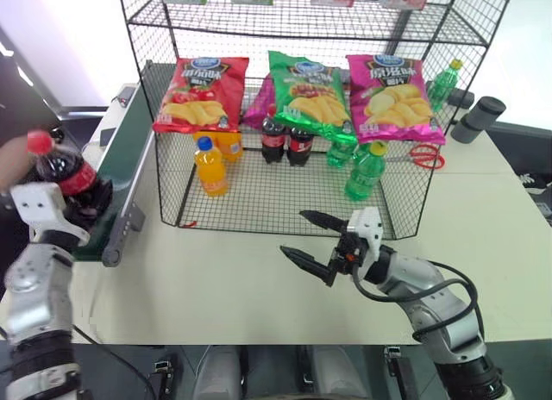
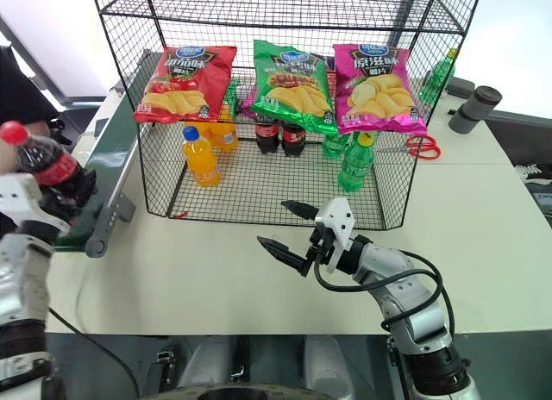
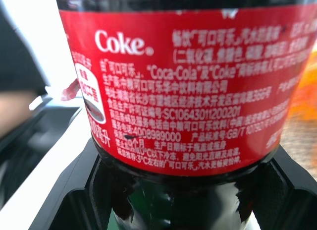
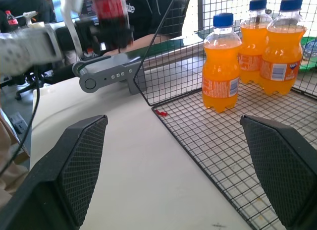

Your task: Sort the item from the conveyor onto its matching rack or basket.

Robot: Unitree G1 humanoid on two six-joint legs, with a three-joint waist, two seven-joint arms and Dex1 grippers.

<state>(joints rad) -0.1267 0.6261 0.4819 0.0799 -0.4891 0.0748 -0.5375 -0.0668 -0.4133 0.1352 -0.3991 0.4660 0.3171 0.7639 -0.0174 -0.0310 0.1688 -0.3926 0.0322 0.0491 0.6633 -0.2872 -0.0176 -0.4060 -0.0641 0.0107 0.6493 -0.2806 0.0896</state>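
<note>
The item, a small cola bottle with a red cap and red label, is held upright over the near end of the dark green conveyor. My left gripper is shut on its lower body. In the left wrist view the red label looms close, with the black fingers hugging the bottle's base. My right gripper hovers open and empty above the table, just in front of the black wire rack. Two cola bottles stand on the rack's floor behind the chip bags.
Chip bags hang across the rack's front. Orange bottles stand at the rack's left, green bottles at its right. Red scissors and grey cylinders lie beyond the rack. A person's hand shows at the far left.
</note>
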